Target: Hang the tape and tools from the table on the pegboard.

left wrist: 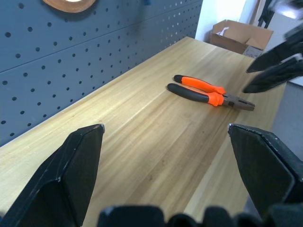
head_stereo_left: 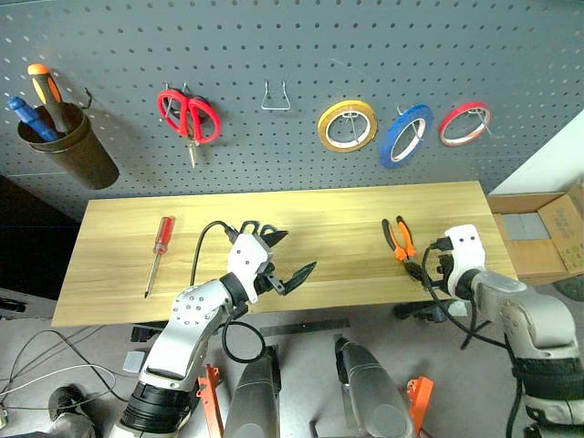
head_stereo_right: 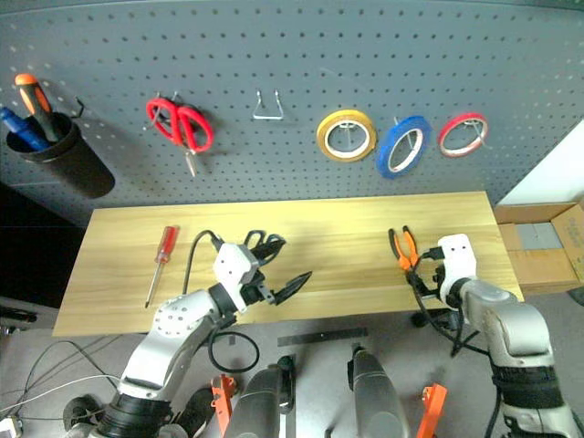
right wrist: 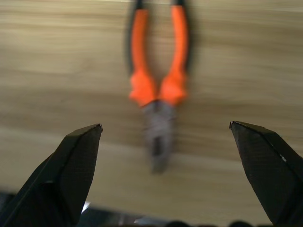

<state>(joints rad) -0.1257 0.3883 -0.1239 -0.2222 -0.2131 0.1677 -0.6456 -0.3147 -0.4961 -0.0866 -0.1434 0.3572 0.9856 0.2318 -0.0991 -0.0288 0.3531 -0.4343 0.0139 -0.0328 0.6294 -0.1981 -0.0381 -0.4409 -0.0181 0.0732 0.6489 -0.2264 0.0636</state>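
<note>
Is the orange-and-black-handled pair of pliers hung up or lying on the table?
Lying flat on the light wooden table: the orange-and-black pliers rest before the open right gripper, untouched.

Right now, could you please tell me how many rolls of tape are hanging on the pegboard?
3, all in a row on the pegboard, right of its middle: yellow roll, then the blue tape, then red roll.

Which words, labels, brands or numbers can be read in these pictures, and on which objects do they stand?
None can be read.
pliers: no marking shows on the handles.
screwdriver: no print can be made out.
cardboard box: no legible print.
tape rolls on the pegboard: no text shows.
</note>
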